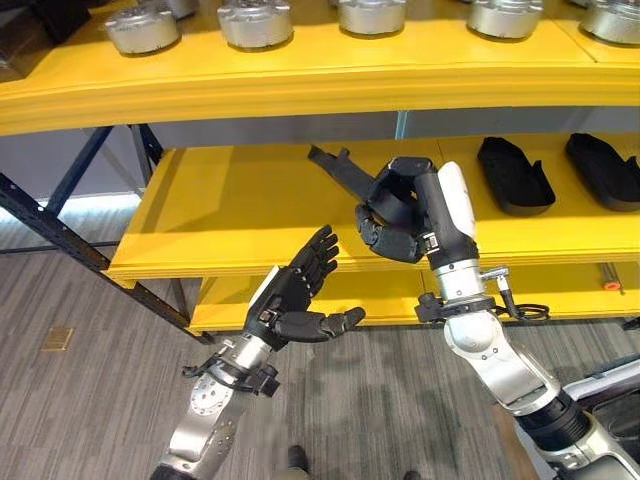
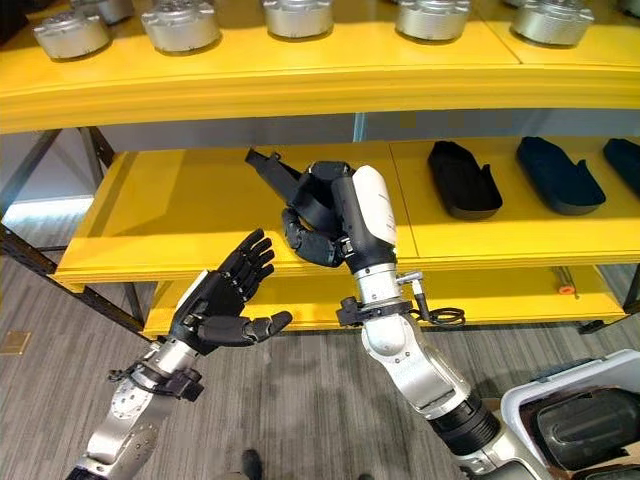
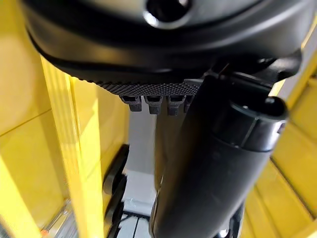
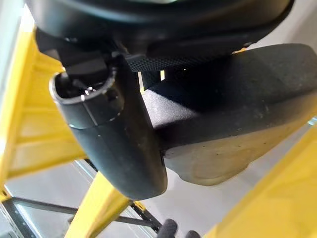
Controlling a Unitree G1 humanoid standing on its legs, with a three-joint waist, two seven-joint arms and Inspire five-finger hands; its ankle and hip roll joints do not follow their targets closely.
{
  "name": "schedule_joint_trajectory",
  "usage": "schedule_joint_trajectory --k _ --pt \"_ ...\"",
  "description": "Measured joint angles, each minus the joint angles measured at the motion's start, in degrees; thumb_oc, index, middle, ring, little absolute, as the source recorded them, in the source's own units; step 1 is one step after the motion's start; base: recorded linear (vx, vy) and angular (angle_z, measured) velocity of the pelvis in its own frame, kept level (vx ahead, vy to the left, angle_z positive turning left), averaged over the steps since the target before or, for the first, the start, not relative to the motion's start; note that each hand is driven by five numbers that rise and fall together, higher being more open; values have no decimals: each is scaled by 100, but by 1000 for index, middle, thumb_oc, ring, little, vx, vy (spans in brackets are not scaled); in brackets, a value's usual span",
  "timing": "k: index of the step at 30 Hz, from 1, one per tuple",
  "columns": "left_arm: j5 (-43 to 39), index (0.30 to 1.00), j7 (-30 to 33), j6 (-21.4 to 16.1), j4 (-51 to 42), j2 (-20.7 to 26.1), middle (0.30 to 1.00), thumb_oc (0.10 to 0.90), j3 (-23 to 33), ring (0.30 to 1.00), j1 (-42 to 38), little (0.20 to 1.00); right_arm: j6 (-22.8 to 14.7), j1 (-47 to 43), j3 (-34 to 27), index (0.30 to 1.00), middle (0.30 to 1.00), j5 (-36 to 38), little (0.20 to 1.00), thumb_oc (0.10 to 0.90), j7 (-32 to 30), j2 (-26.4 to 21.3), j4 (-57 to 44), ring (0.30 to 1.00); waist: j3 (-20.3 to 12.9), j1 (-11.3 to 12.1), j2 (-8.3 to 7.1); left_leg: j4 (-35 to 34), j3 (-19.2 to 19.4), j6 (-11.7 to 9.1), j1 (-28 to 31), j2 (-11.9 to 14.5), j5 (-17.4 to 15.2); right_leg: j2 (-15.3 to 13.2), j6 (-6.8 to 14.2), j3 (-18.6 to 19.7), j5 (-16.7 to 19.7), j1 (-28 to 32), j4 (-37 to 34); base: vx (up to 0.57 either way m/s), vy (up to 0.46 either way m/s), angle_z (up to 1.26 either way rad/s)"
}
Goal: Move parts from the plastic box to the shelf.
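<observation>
My right hand (image 1: 402, 218) is curled round a long black part (image 1: 335, 168) and holds it just above the middle yellow shelf (image 1: 230, 210), near the shelf's centre. One end of the part sticks out to the left past the fingers. In the right wrist view the part (image 4: 237, 89) lies against the thumb (image 4: 114, 134). My left hand (image 1: 300, 295) hovers in front of the shelf's front edge, lower and to the left, with its fingers straight and nothing in it. The white plastic box (image 2: 520, 405) stands at the lower right with dark parts inside.
Three black parts (image 1: 513, 175) (image 1: 605, 170) lie on the right half of the middle shelf. Several round metal parts (image 1: 255, 22) stand in a row on the top shelf. A lower yellow shelf (image 1: 390, 290) and dark frame struts (image 1: 60, 240) sit above grey floor.
</observation>
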Motion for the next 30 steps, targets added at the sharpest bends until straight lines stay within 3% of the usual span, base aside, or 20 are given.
schedule_joint_trajectory --k 1,2,3,7,11,14,16,17,20,22,24,25,26,27,28,30 --pt "4 1000 10 -30 30 48 1000 900 6 1000 -86 1000 1 -44 4 300 300 -1 300 400 -8 16 12 300 31 -3 -108 -32 -47 14 25 -156 -24 -93 47 -38 578 -21 39 204 376 40" --pt "5 1000 19 -97 71 -74 1000 900 -10 1000 -85 1000 2 -66 -20 300 300 -3 300 400 -13 -23 68 300 37 -38 95 -245 -132 -51 180 -137 -235 -95 270 -85 530 95 38 225 390 44" --pt "5 1000 21 -127 70 -65 1000 900 -9 1000 -68 1000 15 -65 -36 300 300 -3 300 400 -35 1 69 300 45 -35 152 -249 -126 -105 187 -111 -295 -63 270 -88 532 104 38 261 386 34" --pt "4 1000 -11 -137 130 -1 1000 900 -6 1000 57 1000 140 -54 -31 300 300 -6 300 400 -38 9 71 300 54 -11 103 -248 -187 -117 278 -249 -319 -160 264 -181 551 278 40 180 205 14" --pt "2 1000 -215 -137 114 90 1000 900 1 1000 74 1000 116 69 -178 300 300 -187 300 400 -100 184 62 300 55 -19 -65 -249 -185 -76 313 -390 -388 -265 258 -185 567 318 54 146 214 5" --pt "-2 1000 -340 -129 97 95 1000 900 1 1000 43 1000 93 466 -389 300 300 -372 300 400 -197 286 35 300 58 -74 -81 -249 -184 29 322 -404 -439 -357 255 -108 565 -10 715 95 119 1" --pt "-2 1000 -438 -80 90 93 1000 900 -9 1000 -32 1000 94 782 -547 300 300 -383 300 400 -269 255 34 300 59 -192 -79 -249 -241 155 339 -389 -443 -473 230 184 546 -539 1726 75 -75 2" --pt "-7 1000 -456 -58 81 119 1000 900 -8 1000 -40 1000 89 914 -547 300 300 -392 300 400 -325 219 37 300 60 -263 -85 -249 -281 210 371 -378 -460 -515 213 407 326 -803 2061 41 -178 3" --pt "-35 1000 -476 -48 29 288 1000 900 16 1000 -104 1000 33 951 -542 300 300 -417 300 400 -362 221 38 300 63 -327 -116 -249 -299 299 293 -391 -556 -449 320 648 331 -1099 1240 64 -221 -2" --pt "-143 1000 -461 -41 63 271 1000 900 51 1000 -154 1000 -61 934 -527 300 300 -573 300 400 -361 229 40 300 114 -385 -73 -250 -326 305 264 -386 -549 -480 462 789 737 -1336 498 58 -330 10" --pt "-182 1000 -465 -42 103 219 1000 900 45 1000 -151 1000 -61 934 -522 300 300 -622 300 400 -388 250 95 300 120 -428 -118 -250 -487 149 326 -360 -531 -378 541 1208 1039 -1444 248 68 -335 45" --pt "-195 1000 -467 -42 92 234 1000 900 35 1000 -130 1000 -69 932 -529 300 300 -621 300 400 -412 241 134 300 121 -493 -198 -250 -570 76 371 -308 -509 -310 492 1233 1162 -1386 114 64 -317 73" --pt "-198 1000 -465 -43 75 258 1000 900 38 1000 -62 1000 -146 931 -533 300 300 -621 300 400 -416 199 240 300 85 -493 -301 -250 -678 -22 437 -284 -539 -251 419 1003 1215 -1291 162 42 -214 64" --pt "-212 1000 -432 -43 -6 312 1000 900 59 1000 60 1000 -147 930 -535 300 300 -619 300 400 -414 184 275 300 52 -399 -431 -250 -708 -122 540 -285 -599 -178 402 870 1209 -1150 156 31 -158 32" --pt "-227 1000 -385 -55 -91 386 1000 900 68 1000 166 1000 -144 910 -535 300 300 -614 300 400 -412 165 279 300 18 -303 -545 -250 -727 -263 621 -293 -664 -89 194 1019 1535 -1034 54 35 -142 6" --pt "-227 1000 -356 -35 -103 239 1000 900 43 1000 271 1000 -118 706 -539 300 300 -599 300 400 -401 -45 306 300 30 -252 -202 -250 -701 -329 626 95 -690 291 33 913 1453 -1002 58 40 -137 -2"
